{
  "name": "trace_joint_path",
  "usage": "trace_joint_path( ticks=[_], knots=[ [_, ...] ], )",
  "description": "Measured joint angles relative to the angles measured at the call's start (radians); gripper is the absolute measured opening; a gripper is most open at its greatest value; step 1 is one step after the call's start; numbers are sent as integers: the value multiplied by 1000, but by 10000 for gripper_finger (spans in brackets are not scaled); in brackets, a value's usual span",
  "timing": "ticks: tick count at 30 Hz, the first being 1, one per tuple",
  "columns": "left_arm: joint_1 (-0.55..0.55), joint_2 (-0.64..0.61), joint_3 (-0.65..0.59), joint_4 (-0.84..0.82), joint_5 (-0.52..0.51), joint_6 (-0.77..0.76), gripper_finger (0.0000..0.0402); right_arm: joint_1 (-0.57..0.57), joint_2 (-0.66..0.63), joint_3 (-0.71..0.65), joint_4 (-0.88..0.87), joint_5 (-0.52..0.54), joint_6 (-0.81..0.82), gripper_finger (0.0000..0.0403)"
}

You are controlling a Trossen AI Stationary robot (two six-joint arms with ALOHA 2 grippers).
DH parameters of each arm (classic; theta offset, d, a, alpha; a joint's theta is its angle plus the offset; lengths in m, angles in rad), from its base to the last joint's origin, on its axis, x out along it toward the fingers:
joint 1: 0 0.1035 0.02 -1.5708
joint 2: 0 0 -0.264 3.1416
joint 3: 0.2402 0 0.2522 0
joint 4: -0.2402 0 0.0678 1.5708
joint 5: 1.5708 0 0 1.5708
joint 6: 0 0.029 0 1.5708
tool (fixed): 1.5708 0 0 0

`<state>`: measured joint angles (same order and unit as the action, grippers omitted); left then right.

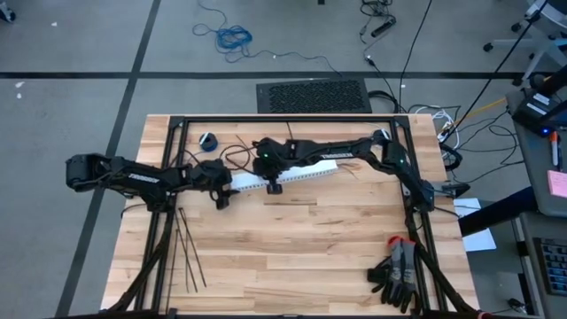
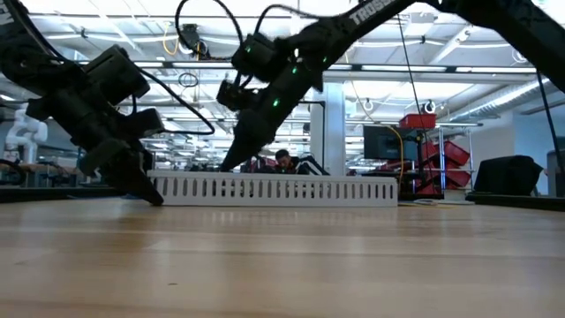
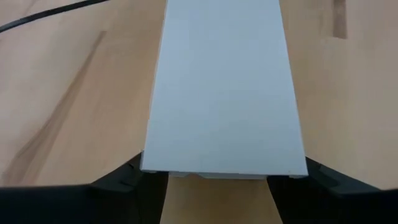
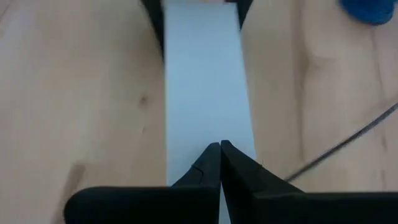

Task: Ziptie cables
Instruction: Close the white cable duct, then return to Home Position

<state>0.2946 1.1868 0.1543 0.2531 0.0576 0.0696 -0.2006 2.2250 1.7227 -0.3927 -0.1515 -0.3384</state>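
Observation:
A long white slotted duct lies on the table's far half, with both grippers at it. My left gripper is shut on its left end. My right gripper is shut, its tips over the duct's closed top near the middle. Several thin black zipties lie loose on the wood at the near left. The cables are behind the duct. My left gripper clasps the duct's left end between its two fingers, one on each long side. It comes from the table's left, slanting down, along the duct. The duct lies flat on the table. My right gripper's shut tips stand at the duct's top; I cannot tell whether they touch.
A small blue coil and thin black strands lie behind the duct. A pair of dark gloves lies at the near right corner. Bare wood spans the table's near middle.

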Motion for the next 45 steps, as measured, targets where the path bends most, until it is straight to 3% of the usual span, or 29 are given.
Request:
trace_joint_path(
  ticks=[6, 11, 18, 22, 25, 29, 35, 40, 45],
  knots=[
    [0, -103, 35, -103, 54, -3, 278, 19, -217, 3, -106, -8, 25, 5],
    [-1, -160, 117, -266, 164, 35, 317, 18, -362, 0, -231, 88, 44, 31],
    [-1, -233, 301, -505, 171, 22, 322, 44, -598, 2, -496, 208, 140, 64],
    [-1, -337, 416, -599, 175, 15, 322, 91, -747, -1, -639, 314, 212, 67],
    [-1, -455, 458, -604, 175, 15, 322, 153, -869, -76, -634, 391, 249, 63],
    [-1, -680, 450, -611, 150, 16, 322, 233, -1070, -276, -553, 461, 326, 57],
    [-1, -947, 378, -660, 67, -5, 322, 327, -1398, -740, -303, 574, 465, 55],
    [-1, -998, 279, -593, 65, -33, 322, 338, -1587, -1141, 153, 551, 420, 54],
    [-1, -978, 161, -396, 89, -45, 322, 294, -1655, -1445, 636, 379, 379, 54]
  ],
)
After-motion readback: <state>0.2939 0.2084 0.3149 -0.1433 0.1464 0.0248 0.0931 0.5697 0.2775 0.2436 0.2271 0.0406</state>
